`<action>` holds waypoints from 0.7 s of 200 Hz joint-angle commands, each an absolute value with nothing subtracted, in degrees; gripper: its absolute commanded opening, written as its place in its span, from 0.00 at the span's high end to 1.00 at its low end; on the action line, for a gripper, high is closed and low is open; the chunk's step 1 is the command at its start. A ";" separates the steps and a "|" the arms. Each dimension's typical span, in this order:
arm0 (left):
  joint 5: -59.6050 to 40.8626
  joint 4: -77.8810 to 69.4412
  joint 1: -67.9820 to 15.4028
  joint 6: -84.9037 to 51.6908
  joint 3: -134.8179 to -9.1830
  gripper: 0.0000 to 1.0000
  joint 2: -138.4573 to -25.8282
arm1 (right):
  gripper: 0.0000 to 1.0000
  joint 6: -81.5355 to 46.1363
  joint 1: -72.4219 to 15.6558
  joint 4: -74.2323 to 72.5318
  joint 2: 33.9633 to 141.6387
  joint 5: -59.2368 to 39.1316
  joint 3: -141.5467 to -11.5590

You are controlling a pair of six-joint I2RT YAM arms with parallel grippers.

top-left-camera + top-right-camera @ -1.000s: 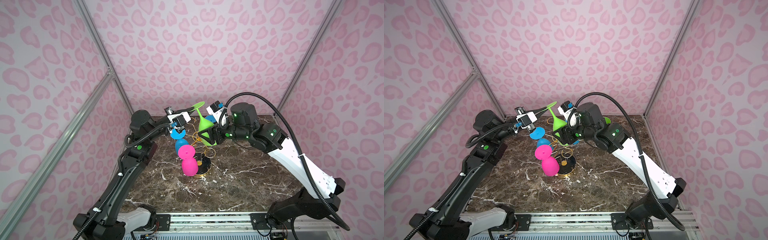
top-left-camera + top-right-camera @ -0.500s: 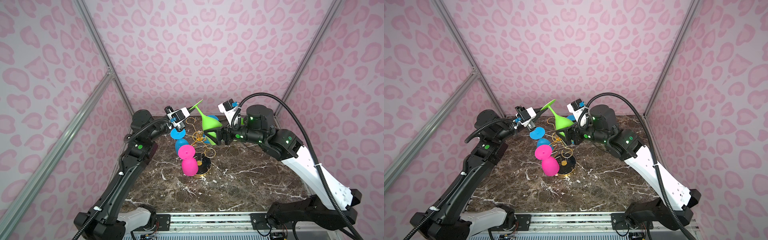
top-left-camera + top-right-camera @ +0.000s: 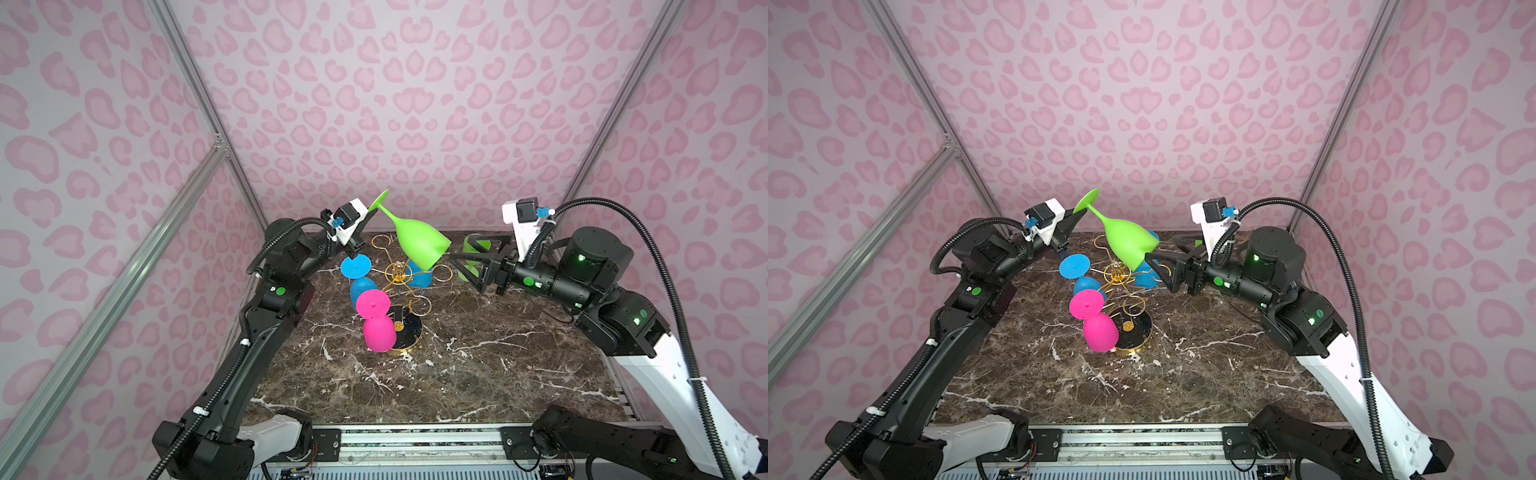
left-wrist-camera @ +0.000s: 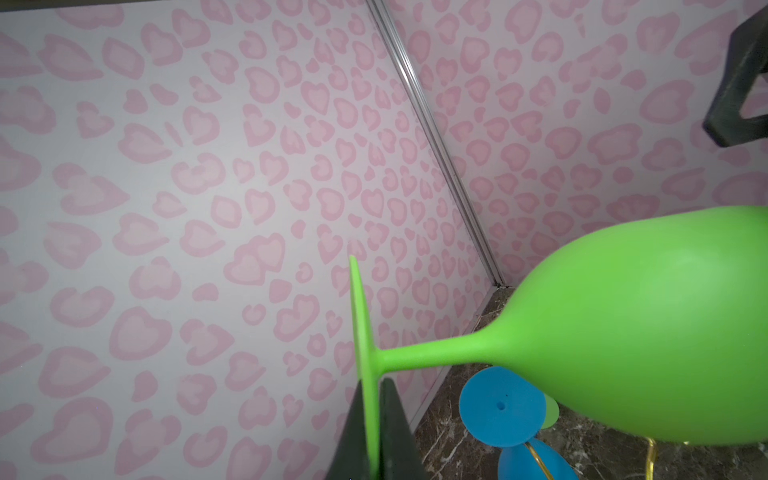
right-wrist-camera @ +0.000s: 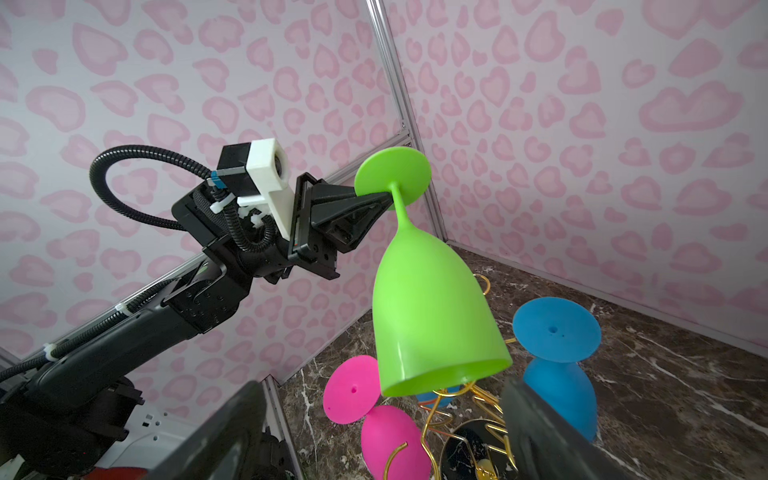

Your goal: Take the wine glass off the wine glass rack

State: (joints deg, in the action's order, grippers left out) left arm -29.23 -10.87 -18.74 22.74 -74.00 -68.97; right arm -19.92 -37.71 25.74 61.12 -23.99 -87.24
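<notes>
The green wine glass (image 3: pixel 419 245) (image 3: pixel 1127 245) hangs tilted in the air, foot up and bowl down. My left gripper (image 3: pixel 371 212) (image 3: pixel 1077 214) (image 4: pixel 371 399) (image 5: pixel 384 199) is shut on the edge of its round foot. The glass's rim (image 5: pixel 444 378) sits just above the top wires of the gold wine glass rack (image 3: pixel 399 272) (image 3: pixel 1117 272) (image 5: pixel 469 415); whether they touch I cannot tell. My right gripper (image 3: pixel 465 270) (image 3: pixel 1158 272) (image 5: pixel 382 415) stands open to the right of the bowl, holding nothing.
A pink glass (image 3: pixel 376 324) and two blue glasses (image 3: pixel 357 270) (image 3: pixel 419 279) hang upside down on the rack. Another green glass (image 3: pixel 473 253) stands at the back right behind my right gripper. The rack's black base (image 3: pixel 409 332) rests on the marble table (image 3: pixel 478 374). Pink walls close in behind.
My right gripper has opened, let go of the green bowl and drawn back to the right. The left gripper keeps its hold on the foot, and the glass now tilts more.
</notes>
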 commanded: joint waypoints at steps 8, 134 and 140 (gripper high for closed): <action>-26.96 -15.32 -18.30 13.58 -73.83 0.97 -68.66 | 0.13 -20.49 -37.09 21.51 57.80 -21.76 -82.09; -25.61 -16.96 -17.95 2.61 -69.62 0.97 -64.60 | 0.42 -27.68 -33.49 5.11 57.77 -25.57 -71.66; -25.64 -17.13 -17.93 2.34 -69.47 0.97 -64.51 | 0.42 -27.96 -33.49 4.58 58.23 -25.40 -71.64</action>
